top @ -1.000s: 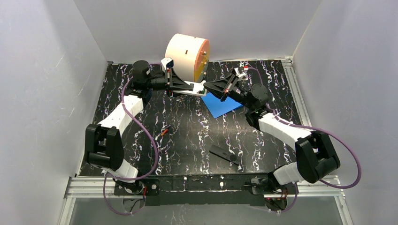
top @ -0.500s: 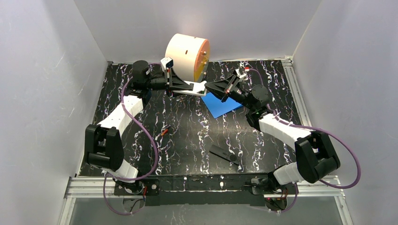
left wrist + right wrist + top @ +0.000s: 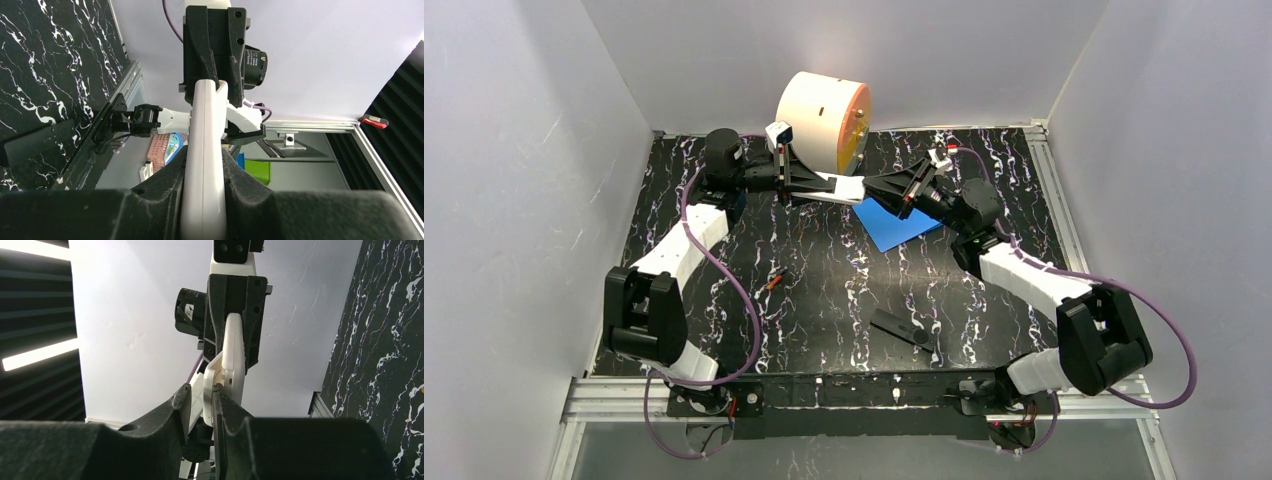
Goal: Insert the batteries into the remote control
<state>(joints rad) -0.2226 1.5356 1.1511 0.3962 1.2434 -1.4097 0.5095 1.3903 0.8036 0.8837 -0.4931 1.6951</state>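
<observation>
My left gripper (image 3: 807, 183) is shut on a white remote control (image 3: 840, 187) and holds it level in the air in front of the spool; its fingers (image 3: 172, 175) clamp the remote (image 3: 204, 125) on both sides. My right gripper (image 3: 871, 188) meets the remote's free end head-on. In the right wrist view a thin white flap (image 3: 208, 401) stands off the remote's body (image 3: 233, 352) between my jaws, against the right finger (image 3: 230, 412), with a gap to the left finger. The batteries (image 3: 774, 279), one orange-red and one dark, lie together on the table, left of centre.
A black remote (image 3: 902, 329) lies near the front edge, right of centre. A blue sheet (image 3: 896, 226) lies under the right arm. A large cream and orange spool (image 3: 822, 120) stands at the back wall. White walls close in both sides.
My right arm has shifted slightly to the right with its gripper still at the remote's end. The left arm, remote and batteries have hardly moved.
</observation>
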